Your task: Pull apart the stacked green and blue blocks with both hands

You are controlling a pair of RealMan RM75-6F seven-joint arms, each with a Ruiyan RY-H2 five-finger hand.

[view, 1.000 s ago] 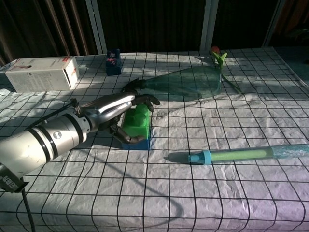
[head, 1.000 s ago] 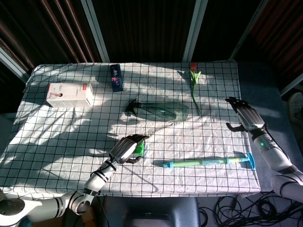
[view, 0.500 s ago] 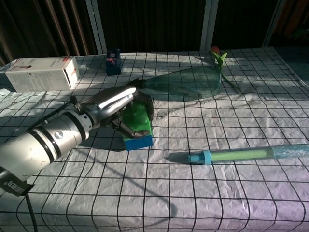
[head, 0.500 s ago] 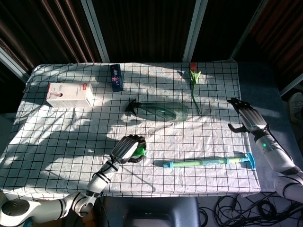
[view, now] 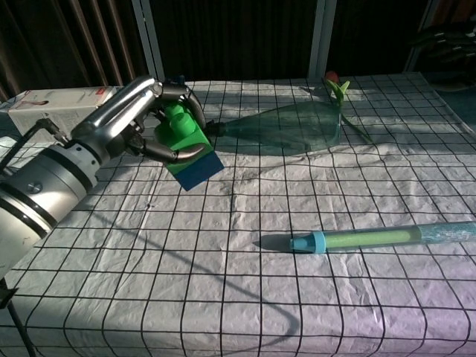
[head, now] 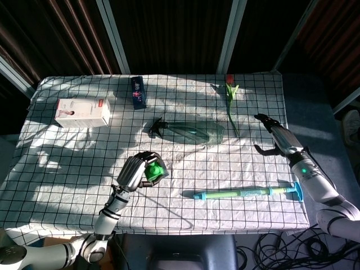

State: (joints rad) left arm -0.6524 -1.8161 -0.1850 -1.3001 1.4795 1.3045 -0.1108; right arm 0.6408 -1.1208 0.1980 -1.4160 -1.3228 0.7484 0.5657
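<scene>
Two robot hands in shot, left robot hand (head: pixel 135 170) and right robot hand (head: pixel 274 135). One green block (view: pixel 177 126), one blue block (view: pixel 196 170), two boxes (head: pixel 82 112) (head: pixel 138 91), one bottle (head: pixel 191 131), one flower (head: pixel 230 97), one syringe-like tool (head: pixel 247 192).

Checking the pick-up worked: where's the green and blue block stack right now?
The green and blue block stack is held in the left hand, lifted off the table, left of the green bottle.

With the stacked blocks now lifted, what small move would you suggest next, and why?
Probably bring the right hand across toward the blocks: the left hand alone holds the green block and blue block, joined, above the cloth.
</scene>
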